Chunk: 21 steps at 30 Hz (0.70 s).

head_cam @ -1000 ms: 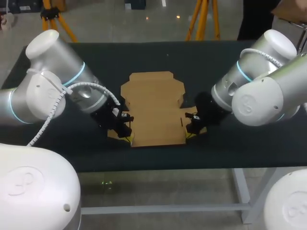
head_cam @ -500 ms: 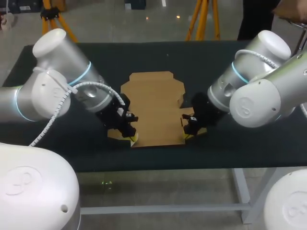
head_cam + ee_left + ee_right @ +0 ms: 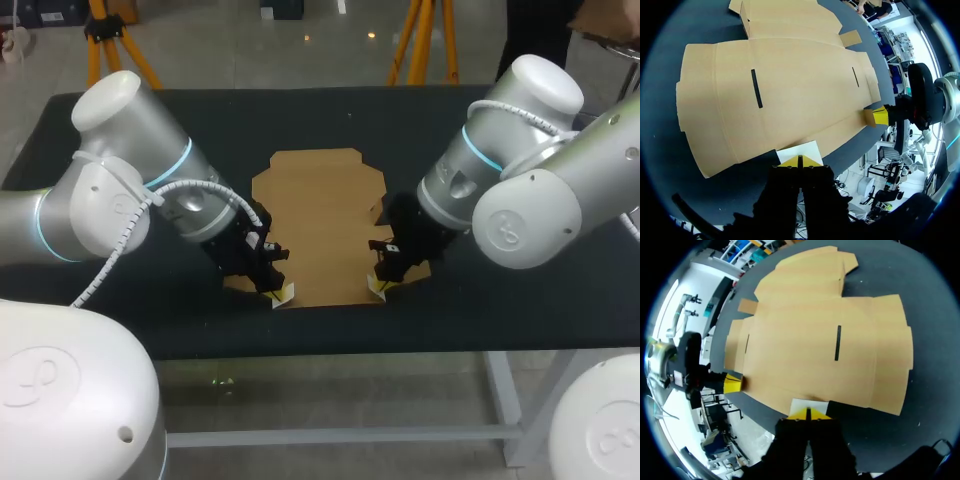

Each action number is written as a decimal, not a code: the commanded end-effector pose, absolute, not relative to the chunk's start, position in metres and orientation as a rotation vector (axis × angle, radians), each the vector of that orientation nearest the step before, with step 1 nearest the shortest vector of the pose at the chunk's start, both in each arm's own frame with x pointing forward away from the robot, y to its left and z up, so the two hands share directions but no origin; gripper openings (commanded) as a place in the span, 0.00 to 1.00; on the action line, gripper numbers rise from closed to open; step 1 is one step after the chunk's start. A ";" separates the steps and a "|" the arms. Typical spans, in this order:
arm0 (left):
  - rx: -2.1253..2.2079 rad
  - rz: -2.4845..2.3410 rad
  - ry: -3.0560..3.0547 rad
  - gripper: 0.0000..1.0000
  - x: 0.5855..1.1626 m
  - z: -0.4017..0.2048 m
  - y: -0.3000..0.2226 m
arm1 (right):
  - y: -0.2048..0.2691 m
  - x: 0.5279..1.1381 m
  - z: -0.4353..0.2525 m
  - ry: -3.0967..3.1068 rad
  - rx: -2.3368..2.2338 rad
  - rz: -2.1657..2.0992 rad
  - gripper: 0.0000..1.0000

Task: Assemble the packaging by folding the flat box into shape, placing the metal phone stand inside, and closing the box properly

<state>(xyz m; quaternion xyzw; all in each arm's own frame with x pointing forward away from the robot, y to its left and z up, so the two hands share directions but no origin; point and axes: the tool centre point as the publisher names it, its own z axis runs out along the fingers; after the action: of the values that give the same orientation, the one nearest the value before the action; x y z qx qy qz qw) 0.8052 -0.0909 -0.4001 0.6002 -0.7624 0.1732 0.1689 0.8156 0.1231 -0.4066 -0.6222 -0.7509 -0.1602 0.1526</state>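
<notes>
Quick update from the folding job. Over the last second both my arms slid inward along the near edge of the flat box point(image 3: 320, 225). My left gripper point(image 3: 281, 294) now sits right at the near left corner and my right gripper point(image 3: 376, 287) at the near right one, both closer to the middle than they were. The box itself hasn't budged. It's lying open and flat in the middle of the worktop point(image 3: 500, 300), with only the small near corner flaps being folded up. So I'd call this the start of the folding, with pretty much the whole task left to do. The phone stand doesn't show in any view.

The head view gives me the layout but the fingertips are just little bright specks. The wrist views are a lot more use. Each one shows its own yellow tips pressed together with only a hairline between them, and a pale patch point(image 3: 800, 151) just ahead of them at the box edge. That's the white underside of the flap I've nipped. They also show narrow dark slots point(image 3: 756, 88) in the big panel, which I can't make out from above. Each wrist view catches the other gripper's yellow tip at the far corner too.
</notes>
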 end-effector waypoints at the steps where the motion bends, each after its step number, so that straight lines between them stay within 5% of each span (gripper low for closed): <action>1: 1.724 0.492 -2.175 0.00 0.804 -0.404 -0.095 | 0.128 0.815 -0.411 -2.160 -1.795 -0.448 0.00; 21: 1.812 0.542 -2.229 0.00 0.800 -0.425 -0.101 | 0.131 0.813 -0.438 -2.182 -1.826 -0.406 0.00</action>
<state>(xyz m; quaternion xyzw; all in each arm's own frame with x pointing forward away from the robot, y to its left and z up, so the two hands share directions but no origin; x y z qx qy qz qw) 0.8046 -0.0960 -0.4139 0.6136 -0.7591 0.1836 0.1164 0.8140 0.1279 -0.4265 -0.6285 -0.7527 -0.1412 0.1360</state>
